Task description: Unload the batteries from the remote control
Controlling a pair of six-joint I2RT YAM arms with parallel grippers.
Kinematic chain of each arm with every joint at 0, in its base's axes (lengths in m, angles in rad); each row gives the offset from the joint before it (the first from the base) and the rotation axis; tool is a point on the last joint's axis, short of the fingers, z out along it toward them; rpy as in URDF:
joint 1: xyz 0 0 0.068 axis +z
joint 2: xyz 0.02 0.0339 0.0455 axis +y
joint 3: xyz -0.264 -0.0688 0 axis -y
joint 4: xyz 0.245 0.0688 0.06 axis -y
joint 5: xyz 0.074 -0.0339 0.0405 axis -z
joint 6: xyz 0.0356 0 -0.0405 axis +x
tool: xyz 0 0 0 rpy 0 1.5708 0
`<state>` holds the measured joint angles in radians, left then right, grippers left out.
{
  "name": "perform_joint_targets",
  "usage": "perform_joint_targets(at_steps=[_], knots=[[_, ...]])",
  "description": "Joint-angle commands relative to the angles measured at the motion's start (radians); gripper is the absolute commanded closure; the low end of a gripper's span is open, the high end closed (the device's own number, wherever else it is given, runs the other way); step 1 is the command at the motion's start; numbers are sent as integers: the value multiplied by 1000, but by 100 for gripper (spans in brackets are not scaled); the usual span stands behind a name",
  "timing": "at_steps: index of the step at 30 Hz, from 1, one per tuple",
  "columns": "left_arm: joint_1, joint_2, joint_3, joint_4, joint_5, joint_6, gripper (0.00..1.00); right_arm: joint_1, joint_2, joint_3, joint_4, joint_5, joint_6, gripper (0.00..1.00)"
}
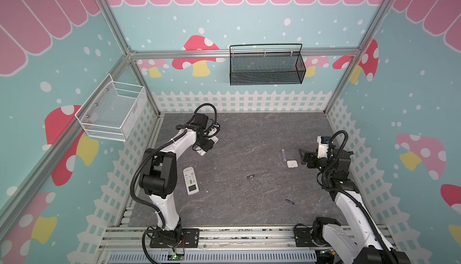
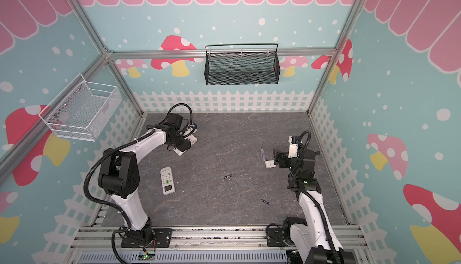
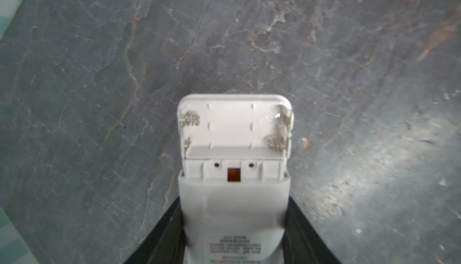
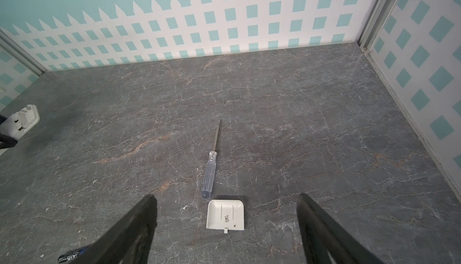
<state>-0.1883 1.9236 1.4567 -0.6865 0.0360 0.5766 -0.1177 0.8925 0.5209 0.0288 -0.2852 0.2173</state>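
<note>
The left gripper (image 3: 234,201) is clenched on the held remote (image 3: 233,225), one black finger pressed against each long side of its white body. This remote is turned back side up, and its battery compartment (image 3: 232,128) stands uncovered, showing bare spring contacts and a white floor. In both top views this assembly sits in the upper left of the table (image 1: 249,130). The right gripper (image 4: 225,199) is released, jaws spread wide, hovering above the table at centre right of the frame and touching no object. Just ahead of it lie the white cover (image 4: 225,215) and, just beside that, the clear-handled screwdriver (image 4: 209,175). The batteries in sight are two dark cells lying loose on the table: the first dark battery (image 1: 250,176) near the table centre, and the second dark battery (image 1: 290,201) toward the lower right. A second remote (image 1: 191,181) lies face up at lower left. The white wire basket (image 1: 113,110) on the left wall and the black mesh basket (image 1: 267,68) on the back wall show only their mesh.
</note>
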Motion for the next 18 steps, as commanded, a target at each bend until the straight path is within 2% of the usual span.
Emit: perform_joint_targets(at_steps=[1,7,10,14,18], knots=[[29,76,32,-34,-8,64,46,1,-14,-32,35,-18,2,12],[69,149,58,-43,-30,116,41,2,0,-17,20,-24,-1,12],[65,145,57,-61,-30,121,30,1,5,-26,38,-23,1,12],[64,55,31,-67,8,162,14,1,2,-13,12,-15,-6,12],[60,-70,27,-114,77,250,11,1,-7,-31,43,-21,-2,12]])
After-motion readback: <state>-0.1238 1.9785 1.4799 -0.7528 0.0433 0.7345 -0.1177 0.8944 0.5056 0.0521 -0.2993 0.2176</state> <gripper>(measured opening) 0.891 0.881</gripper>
